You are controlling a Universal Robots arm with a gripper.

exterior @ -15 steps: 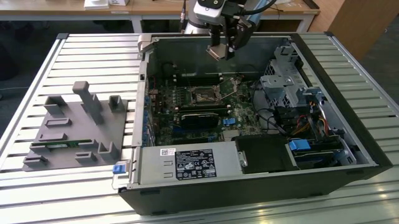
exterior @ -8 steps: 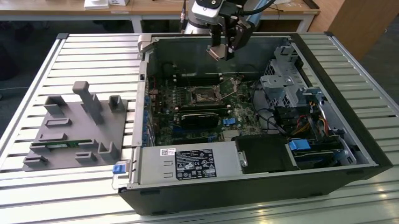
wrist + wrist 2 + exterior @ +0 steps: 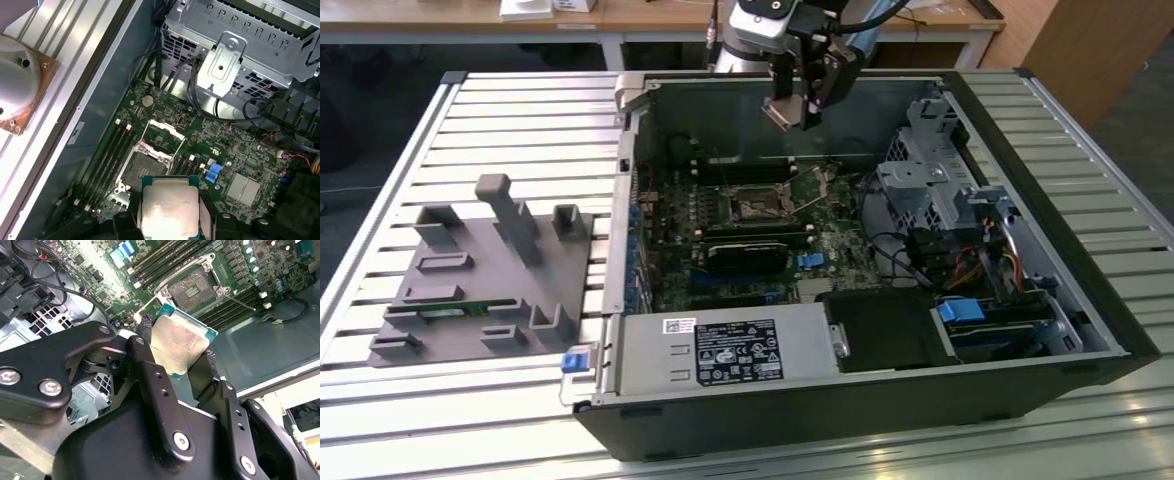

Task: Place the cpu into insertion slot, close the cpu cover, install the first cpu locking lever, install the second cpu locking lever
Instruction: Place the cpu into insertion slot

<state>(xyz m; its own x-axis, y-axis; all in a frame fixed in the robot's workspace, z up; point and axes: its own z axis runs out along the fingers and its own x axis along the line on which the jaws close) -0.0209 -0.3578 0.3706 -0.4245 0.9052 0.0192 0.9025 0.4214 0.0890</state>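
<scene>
Clearly, the gripper hangs above the open computer case, high over the motherboard. Its 2 black fingers are pinched on opposite edges of the cpu, which is held clear of everything else, its dull silvery-tan top facing the wrist cameras. In both wrist views the chip sits squarely between the fingertips, with its green border showing along one side.

Beyond the fingertips, well apart from the chip, lies the insertion slot, bare, its field of contacts exposed. The cpu cover is swung up off the slot on the side toward the drive cage, so the square opening is unobstructed. Dark memory slots run along both sides of the slot. A metal drive cage rises farther out past the board. Outside the case, a grey fixture rests on the slatted table.
</scene>
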